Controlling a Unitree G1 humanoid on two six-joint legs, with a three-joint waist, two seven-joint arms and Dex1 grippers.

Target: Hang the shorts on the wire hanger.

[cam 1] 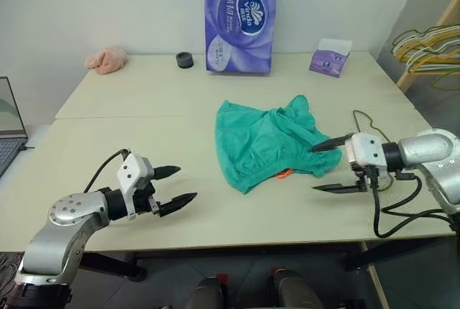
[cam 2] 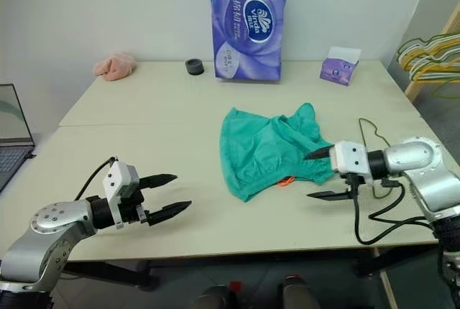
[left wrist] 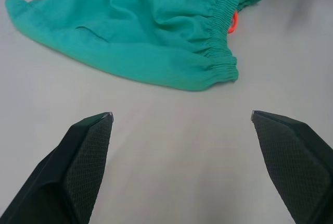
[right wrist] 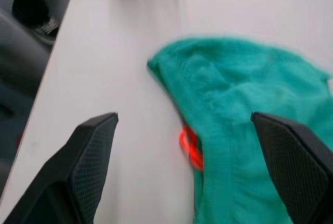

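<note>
Two grippers stand with jaws apart, holding nothing. Shorts [cam 1: 267, 144] lie crumpled mid-tabletop; wire hanger [cam 1: 368, 123] lies just beyond their right edge, partly hidden. Right gripper [cam 1: 332, 167] hovers at that same edge; left gripper [cam 1: 176, 186] waits well apart. Step in hand — regrasping; next move likely requires pinching the waistband.
</note>
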